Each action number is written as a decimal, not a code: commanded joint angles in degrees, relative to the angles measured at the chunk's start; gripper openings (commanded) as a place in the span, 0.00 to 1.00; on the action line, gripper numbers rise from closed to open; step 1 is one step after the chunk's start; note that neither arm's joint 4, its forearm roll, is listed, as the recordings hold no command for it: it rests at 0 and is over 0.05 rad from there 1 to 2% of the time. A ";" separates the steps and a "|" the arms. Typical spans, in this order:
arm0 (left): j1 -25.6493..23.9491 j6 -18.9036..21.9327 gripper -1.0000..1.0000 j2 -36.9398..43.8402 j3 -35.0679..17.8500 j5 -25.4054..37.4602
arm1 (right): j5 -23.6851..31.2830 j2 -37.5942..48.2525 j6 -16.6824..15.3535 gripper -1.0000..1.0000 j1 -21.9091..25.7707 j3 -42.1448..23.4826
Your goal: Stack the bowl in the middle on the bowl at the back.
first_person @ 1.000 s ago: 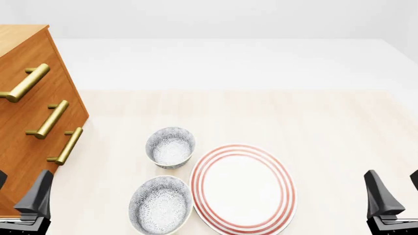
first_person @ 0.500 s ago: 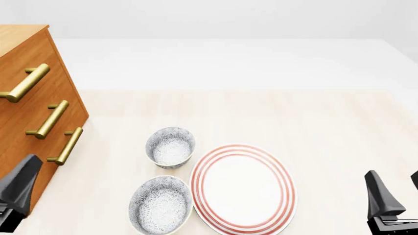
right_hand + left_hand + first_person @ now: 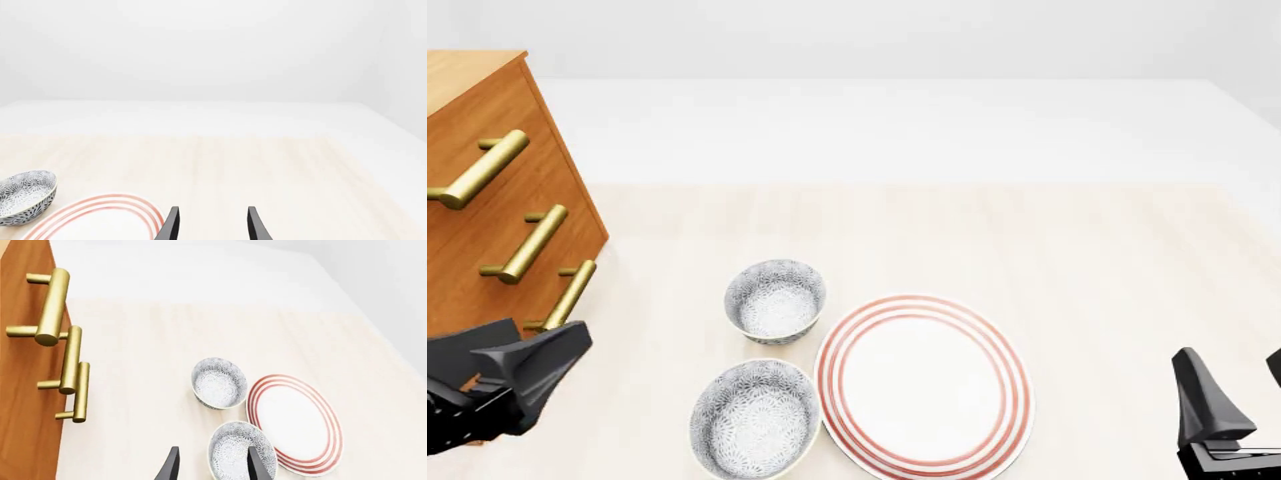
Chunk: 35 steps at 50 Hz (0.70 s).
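Two speckled white bowls stand left of the plate. The bowl at the back [image 3: 774, 300] [image 3: 218, 383] looks narrower and deeper; its rim also shows in the right wrist view [image 3: 25, 194]. The bowl in the middle [image 3: 755, 418] [image 3: 237, 450] sits nearer me, beside the plate's left rim. My left gripper [image 3: 547, 338] [image 3: 213, 450] hovers open to the left of the middle bowl, tilted toward it, holding nothing. Low at the right edge, my right gripper [image 3: 1228, 355] [image 3: 213, 209] is open and holds nothing, right of the plate.
A big white plate with red rings [image 3: 924, 385] [image 3: 295, 423] [image 3: 100, 212] lies right of the bowls. A wooden drawer cabinet [image 3: 481, 250] with brass handles [image 3: 53, 305] stands at the left, close behind my left gripper.
My left gripper has swung from the bottom left corner up and to the right, tilting toward the bowls. The right gripper, the bowls and the plate have not moved.
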 commanded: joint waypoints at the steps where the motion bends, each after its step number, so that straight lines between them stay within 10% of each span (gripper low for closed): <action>1: -8.49 -3.37 1.00 8.71 -1.56 5.76 | -0.19 0.20 -0.20 1.00 0.14 0.01; 35: -11.22 -6.55 1.00 24.43 11.10 -13.41 | -0.05 0.26 0.05 1.00 0.34 -0.01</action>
